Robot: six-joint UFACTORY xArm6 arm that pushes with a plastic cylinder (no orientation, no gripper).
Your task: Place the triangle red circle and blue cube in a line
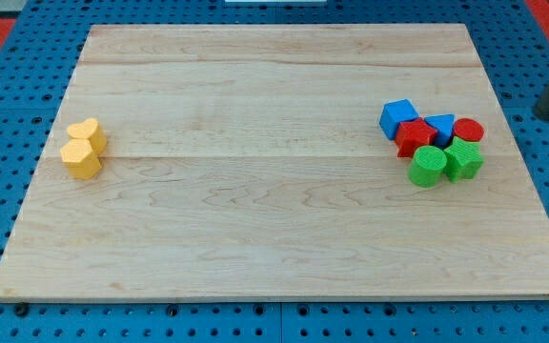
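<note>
Rightward, blue cube (398, 117), blue triangle (440, 127), red circle (468, 131) clustered, my tip visible just right of them.

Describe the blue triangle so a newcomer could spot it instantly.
Start at the wooden board and go to the six-block cluster near the view's right edge. The blue triangle sits in its top row, wedged between the red star-like block and the red circle. The blue cube, farther left, is squarer.
</note>
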